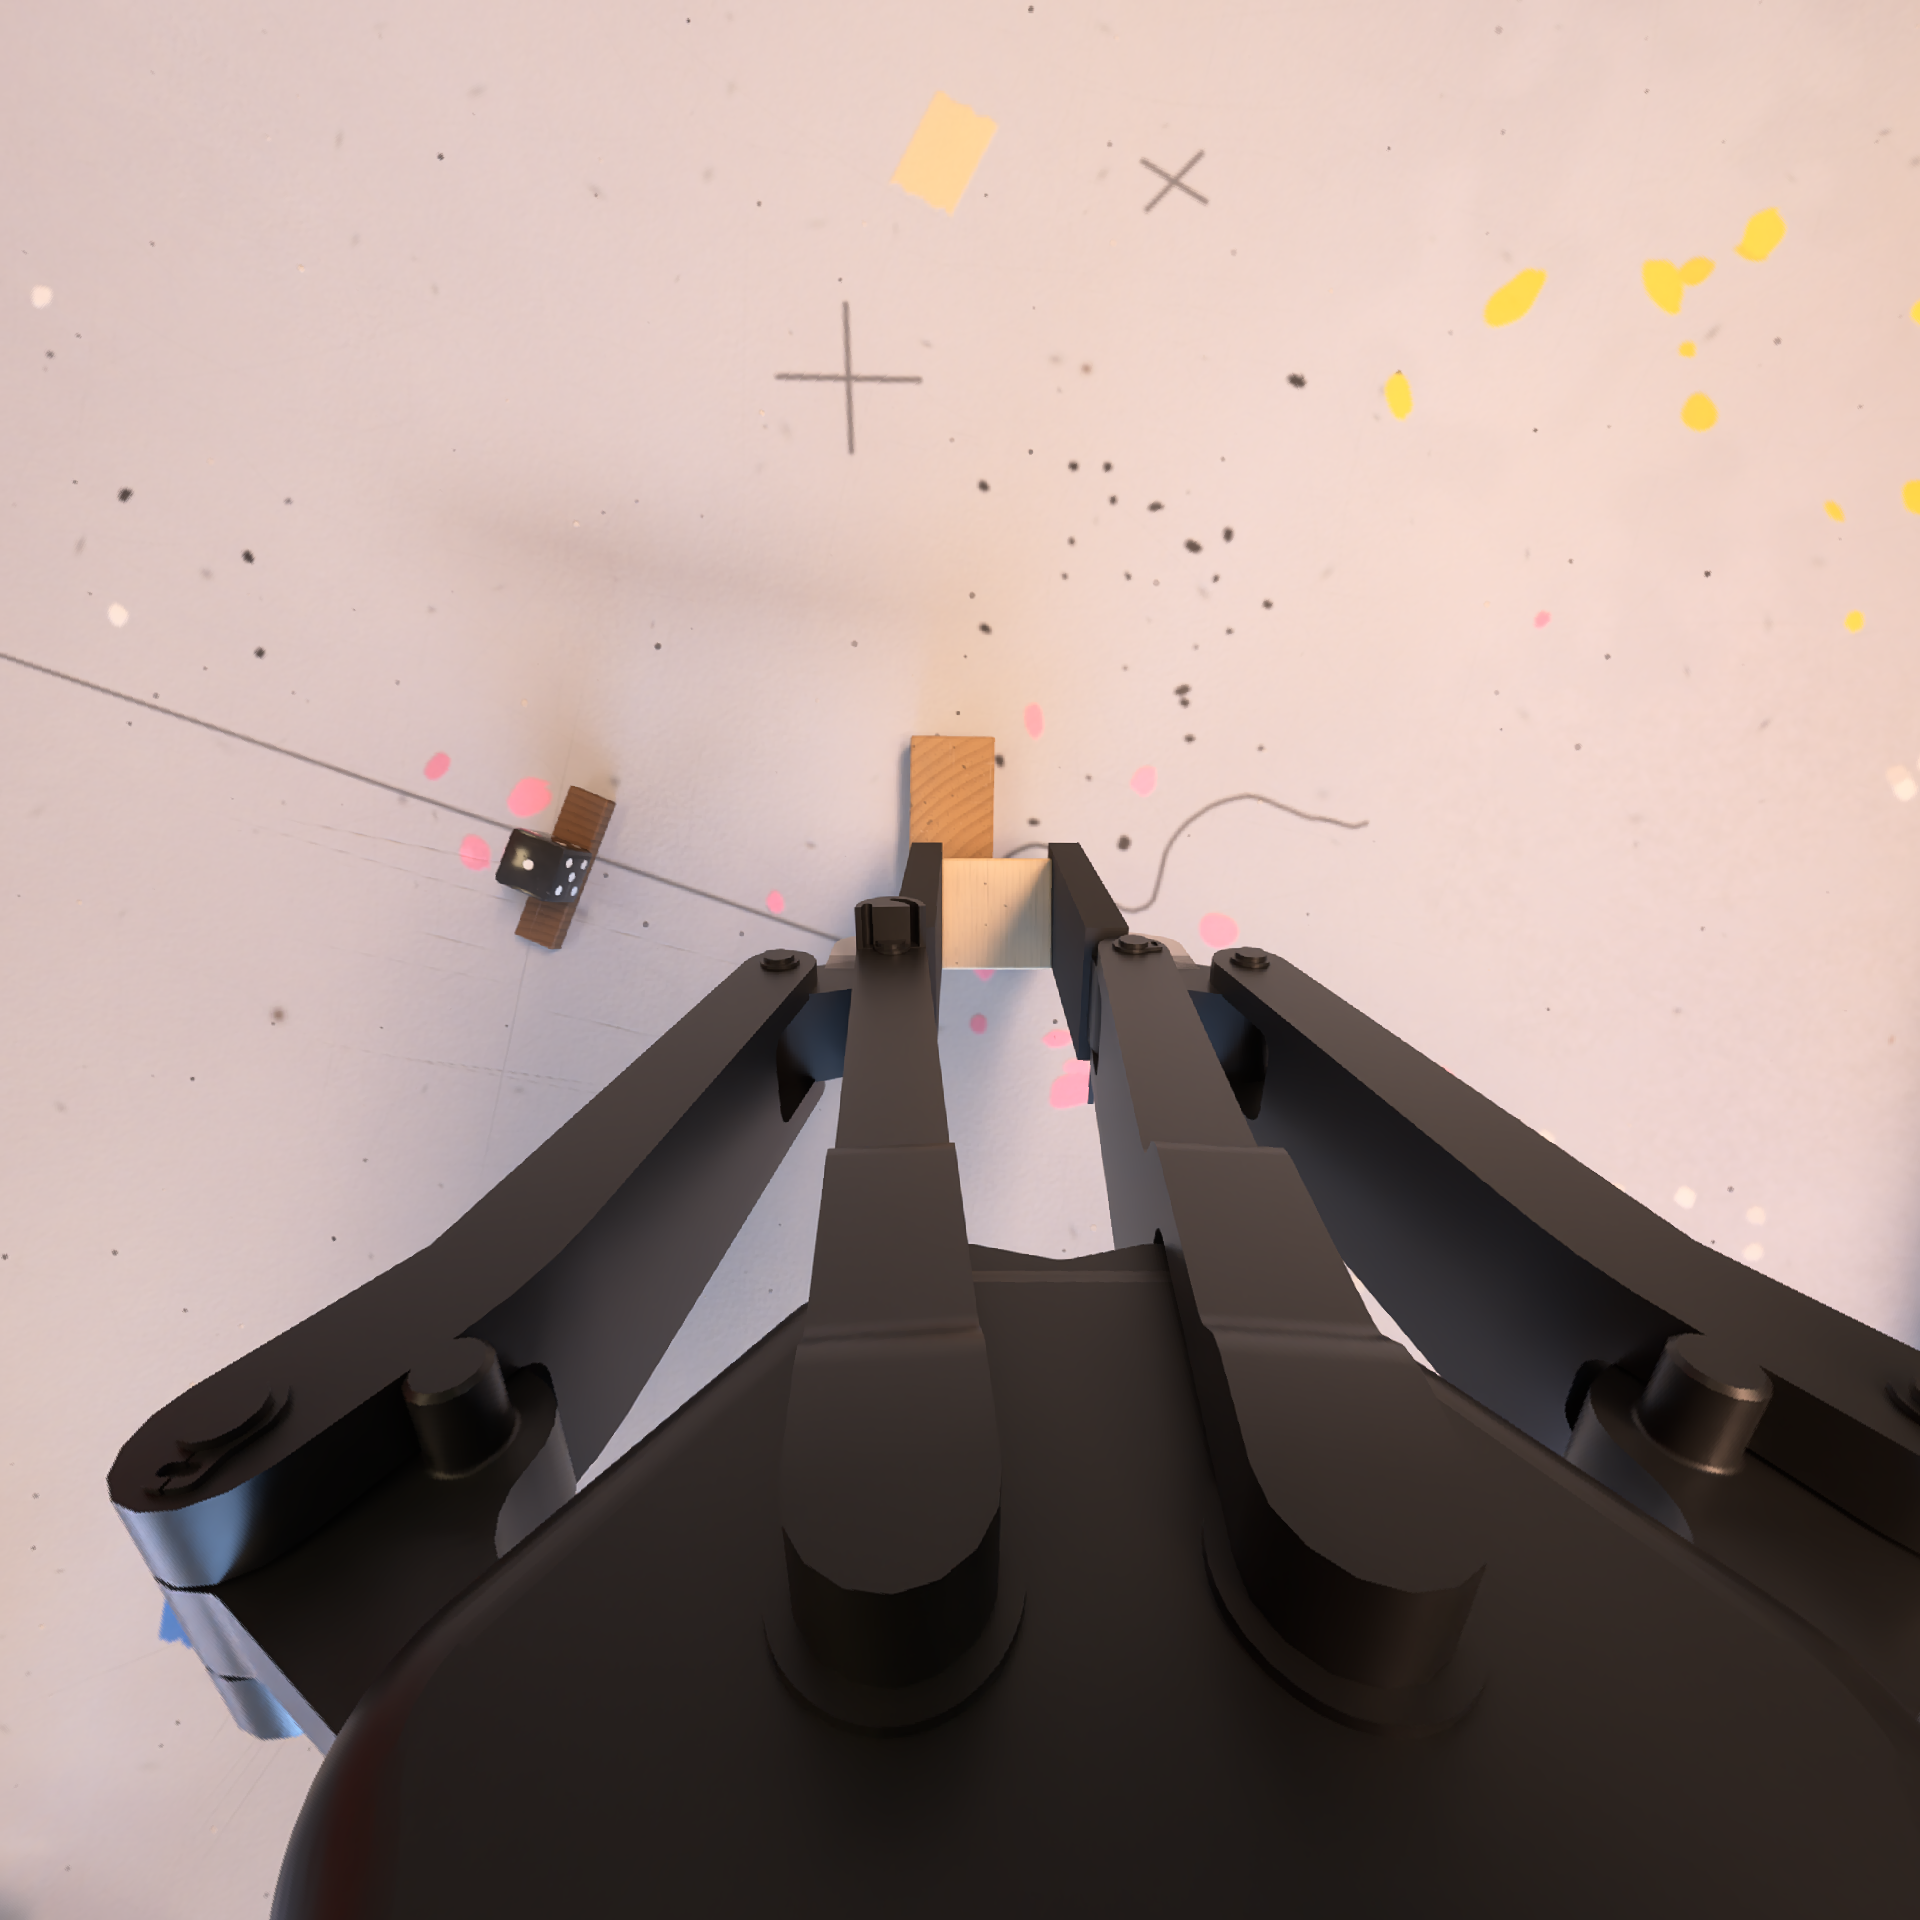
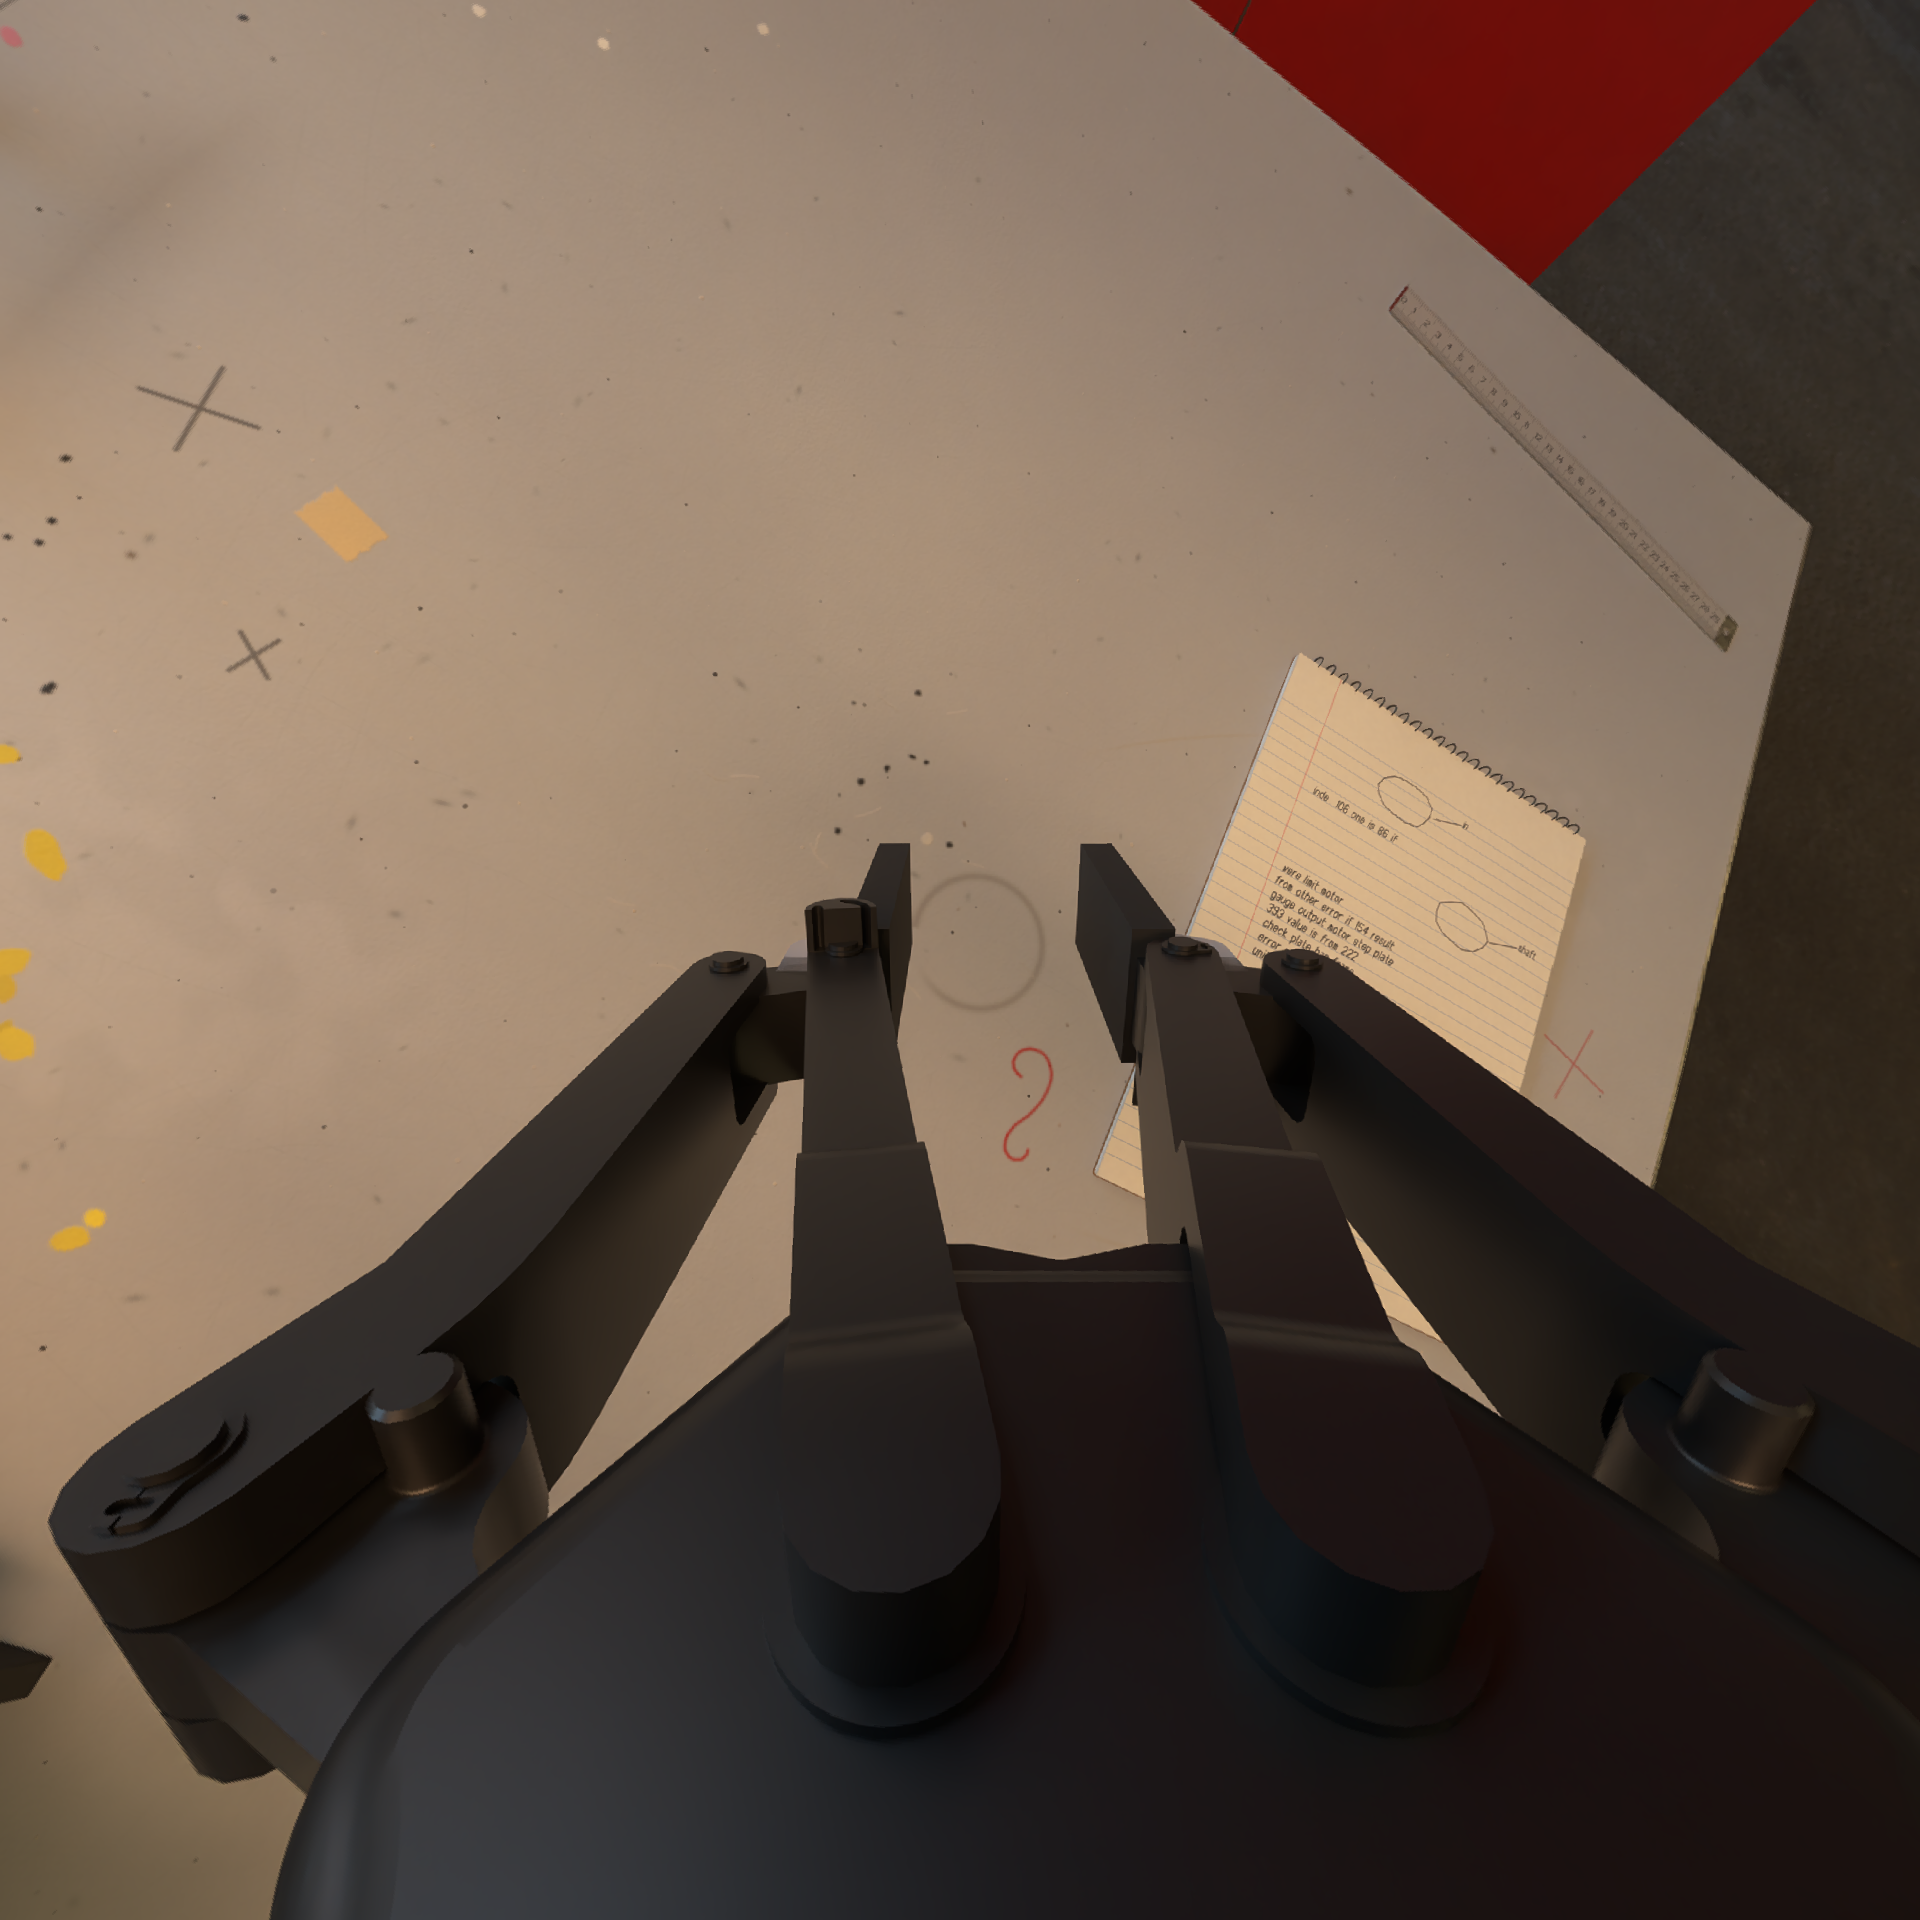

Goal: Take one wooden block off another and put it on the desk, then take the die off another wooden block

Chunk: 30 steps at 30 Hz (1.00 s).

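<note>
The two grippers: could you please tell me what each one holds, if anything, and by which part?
The left gripper holds the pale block by its two opposite sides. The right gripper is open and holds nothing.

Pale wooden block [image 1: 992, 912]: light, near-white wood, squarish face up, held between the two fingertips of the left gripper [image 1: 995, 883], above the desk [image 1: 312, 1143]. Orange-brown wooden block [image 1: 952, 795]: grain visible, lying flat on the desk, partly hidden behind the pale one. Off to the left, well apart: black die [image 1: 542, 862] with white pips sits across the middle of a darker brown block [image 1: 566, 871], which lies flat
</note>
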Available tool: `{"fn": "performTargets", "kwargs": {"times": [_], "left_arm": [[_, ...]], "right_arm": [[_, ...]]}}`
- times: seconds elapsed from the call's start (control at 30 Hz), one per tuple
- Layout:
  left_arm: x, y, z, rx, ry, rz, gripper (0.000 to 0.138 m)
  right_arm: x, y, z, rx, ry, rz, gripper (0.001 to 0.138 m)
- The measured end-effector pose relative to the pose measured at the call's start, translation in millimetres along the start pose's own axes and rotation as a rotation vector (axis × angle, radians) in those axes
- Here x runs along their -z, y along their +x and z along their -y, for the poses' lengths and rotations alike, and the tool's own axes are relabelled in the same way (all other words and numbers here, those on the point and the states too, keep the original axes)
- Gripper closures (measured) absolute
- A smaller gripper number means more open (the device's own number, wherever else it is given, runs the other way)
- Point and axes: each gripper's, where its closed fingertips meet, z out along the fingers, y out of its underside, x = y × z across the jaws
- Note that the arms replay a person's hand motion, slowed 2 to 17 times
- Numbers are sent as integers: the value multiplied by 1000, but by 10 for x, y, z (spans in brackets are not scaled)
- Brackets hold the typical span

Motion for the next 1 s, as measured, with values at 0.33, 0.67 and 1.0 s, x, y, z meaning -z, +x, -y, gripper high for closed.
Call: {"fn": "performTargets", "kwargs": {"times": [0.33,0.67,1.0], "left_arm": [[58,29,-72,-7,0,21,111],[127,-65,-28,28,40,44,111],[80,-152,-18,155,40,15,111]], "right_arm": [[-3,-8,5,2,2,3,96],[-4,-12,5,3,0,2,96],[-1,-4,-10,3,-4,-3,96]]}}
